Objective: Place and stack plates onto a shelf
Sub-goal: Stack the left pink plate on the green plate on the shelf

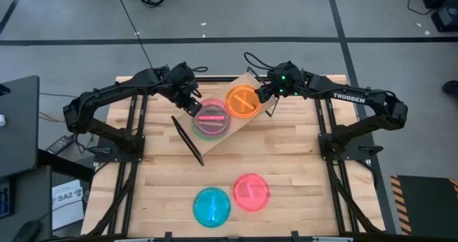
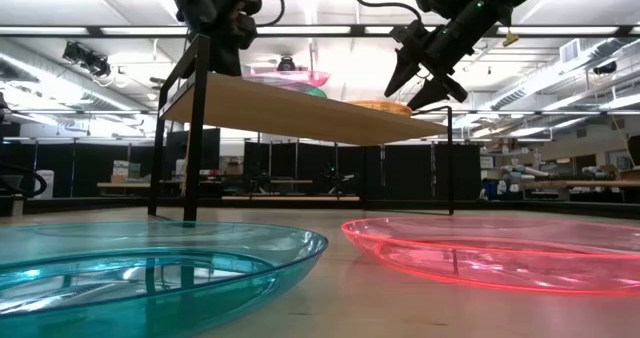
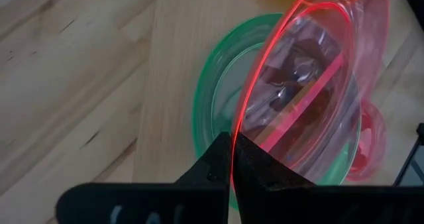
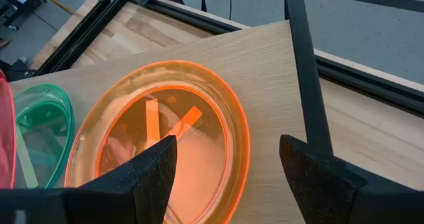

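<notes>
My left gripper (image 3: 232,159) is clenched on the rim of a pink plate (image 3: 311,98), holding it tilted just over a green plate (image 3: 215,98) that lies flat on the shelf (image 1: 240,124). My right gripper (image 4: 225,164) hangs released, fingers spread wide with nothing between them, just above the far edge of two stacked orange plates (image 4: 165,144) resting on the same shelf, beside the green one. From the table's level, the shelf board stands raised on thin black wire legs (image 2: 195,128), and both of my arms reach down to it from above. I count four plates at the shelf: one green and two stacked orange ones lying on it, and the pink one in my left grip. Off the shelf, on the slatted tabletop (image 1: 286,152) toward its near edge and well apart from the shelf, lie two more plates side by side: a blue plate (image 1: 212,205) and a second pink plate (image 1: 251,192). That makes six plates I can see: two pink, one green, two orange and one blue.
</notes>
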